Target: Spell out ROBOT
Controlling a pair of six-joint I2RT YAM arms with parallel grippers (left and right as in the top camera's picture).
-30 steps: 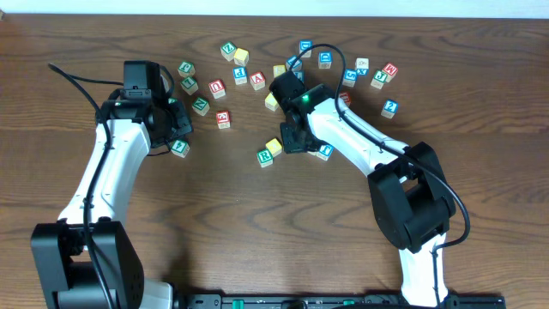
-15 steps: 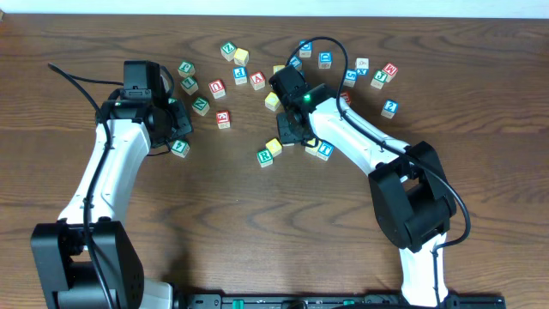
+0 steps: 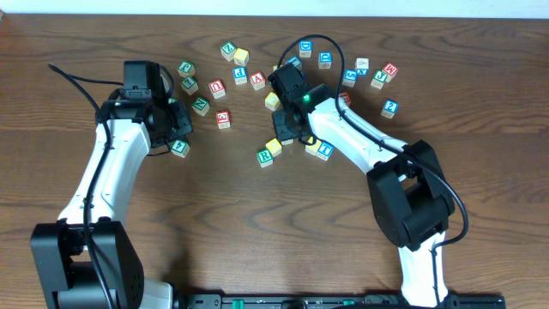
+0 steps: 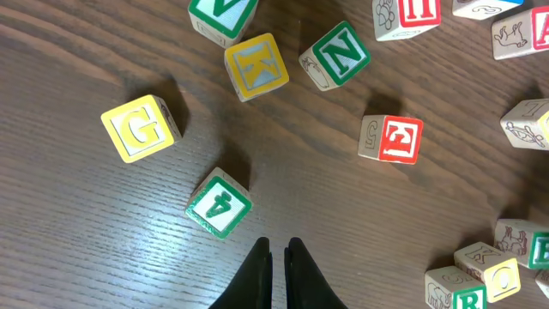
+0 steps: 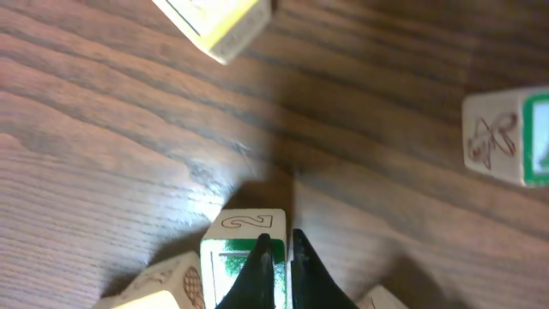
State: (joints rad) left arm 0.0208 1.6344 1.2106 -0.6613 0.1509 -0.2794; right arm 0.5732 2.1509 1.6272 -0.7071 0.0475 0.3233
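Note:
Lettered wooden blocks lie scattered on the brown table [image 3: 257, 215]. A green R block [image 3: 265, 156] and a yellow block [image 3: 274, 146] sit together at mid-table; both also show low right in the left wrist view, the R [image 4: 455, 294] and the yellow one [image 4: 489, 268]. My right gripper [image 3: 283, 130] is shut just above them. In the right wrist view its tips [image 5: 279, 245] hang over a green-faced block [image 5: 236, 249] with a 2 on its side. My left gripper [image 3: 177, 130] is shut and empty, its tips [image 4: 279, 249] beside a green 4 block [image 4: 219, 203].
Near the left gripper lie a yellow G [image 4: 140, 127], yellow K [image 4: 256, 64], green N [image 4: 336, 56] and red E [image 4: 392, 139]. A blue block [image 3: 324, 150] lies right of the right gripper. Several more blocks spread along the far side [image 3: 257, 80].
My right gripper has moved up and to the left, uncovering the blue block and a yellow one beside it. The left arm has not moved.

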